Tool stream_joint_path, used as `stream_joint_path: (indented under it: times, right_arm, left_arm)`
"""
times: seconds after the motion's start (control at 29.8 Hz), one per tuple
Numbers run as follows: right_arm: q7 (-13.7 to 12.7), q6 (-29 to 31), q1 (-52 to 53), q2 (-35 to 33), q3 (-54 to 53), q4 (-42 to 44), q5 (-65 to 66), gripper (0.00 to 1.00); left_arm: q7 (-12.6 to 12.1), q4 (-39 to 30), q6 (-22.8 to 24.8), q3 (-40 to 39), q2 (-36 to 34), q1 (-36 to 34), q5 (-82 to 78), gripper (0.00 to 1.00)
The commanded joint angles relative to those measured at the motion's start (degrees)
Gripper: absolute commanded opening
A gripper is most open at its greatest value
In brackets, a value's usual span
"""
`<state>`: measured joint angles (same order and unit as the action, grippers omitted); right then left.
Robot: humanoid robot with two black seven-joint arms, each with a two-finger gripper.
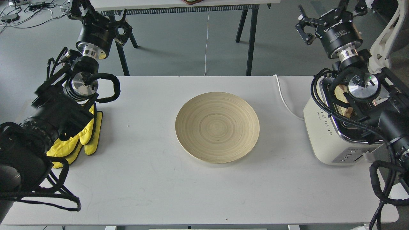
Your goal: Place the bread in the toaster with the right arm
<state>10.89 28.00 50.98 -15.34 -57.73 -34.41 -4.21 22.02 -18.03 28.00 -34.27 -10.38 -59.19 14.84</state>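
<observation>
The bread [340, 93] stands upright in a slot of the cream-white toaster [322, 127] at the table's right end. Only small parts of the slice show behind my right arm's silver joint. My right arm crosses over the toaster's chrome top. Its gripper [330, 17] is raised behind the toaster, beyond the table's far edge, with its fingers spread and nothing between them. My left gripper [99, 17] is up at the far left, also beyond the far edge, fingers spread and empty.
A round beige wooden plate [217, 127] lies empty at the table's middle. Yellow gloves [81, 140] lie under my left arm. The toaster's white cord [284, 99] runs to the far edge. Table legs stand behind.
</observation>
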Motion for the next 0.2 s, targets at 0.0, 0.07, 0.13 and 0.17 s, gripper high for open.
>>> stream_joint_path:
  times: [0.0,0.07,0.13,0.17]
  right_arm:
    - [0.53,0.0,0.08,0.31,0.16,2.68,-0.01,0.99]
    - [1.41,0.0,0.17,0.4,0.34,3.12,0.08,0.99]
    - [1.76,0.0,0.26,0.14,0.42,3.03,0.08,0.99]
    - [1.76,0.0,0.26,-0.03,0.42,3.12,0.08,0.99]
  left_arm:
    - [-0.13,-0.07,0.0,0.0,0.01,0.04,0.01,1.0]
    - [-0.05,-0.07,0.0,0.0,0.01,0.04,0.01,1.0]
    - [0.04,-0.07,0.0,0.0,0.1,0.04,0.01,1.0]
    - [0.04,-0.07,0.0,0.0,0.1,0.04,0.01,1.0]
